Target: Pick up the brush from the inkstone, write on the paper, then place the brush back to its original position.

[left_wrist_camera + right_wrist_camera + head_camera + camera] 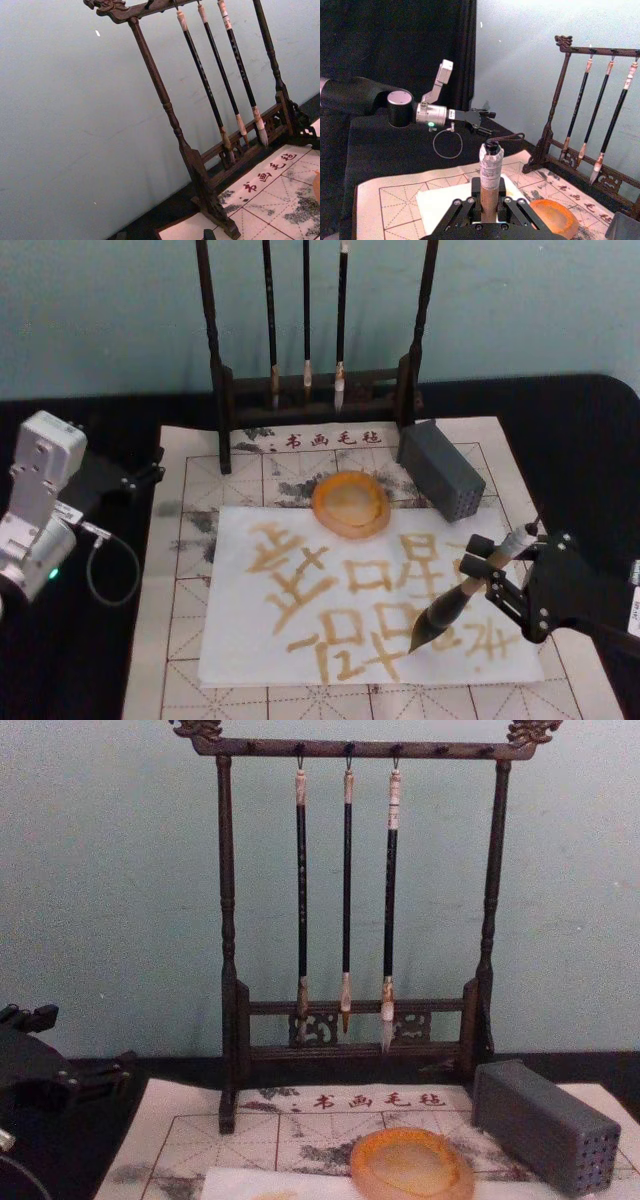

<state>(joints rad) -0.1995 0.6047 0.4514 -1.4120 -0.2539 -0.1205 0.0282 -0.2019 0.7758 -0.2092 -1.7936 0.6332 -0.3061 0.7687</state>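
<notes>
The right gripper [488,578], a black metal linkage, reaches in from the lower right of the head view. Its fingers are clamped on the handle of the brush [445,612]. The brush is tilted. Its whitish wrapped end with the cord loop points to the upper right. Its glossy dark section and bushy pointed tip angle down to the lower left, over the lower right part of the paper [232,645]. I cannot tell whether the tip touches the sheet.

The paper is a flat white rectangle covered in broad amber-brown characters. It lies on a cream felt mat [172,670] with a red grid and grey ink stains. The inkstone [350,503], a round shallow translucent orange dish, sits at the paper's top edge near the centre of the frame. To the right of the dish lies a grey rectangular block [440,470] with small holes in one end.

Along the top stands a dark carved wooden rack [222,390] hung with three thin brushes [306,330]. The left gripper [138,478] is held still above black cloth at the left edge.
</notes>
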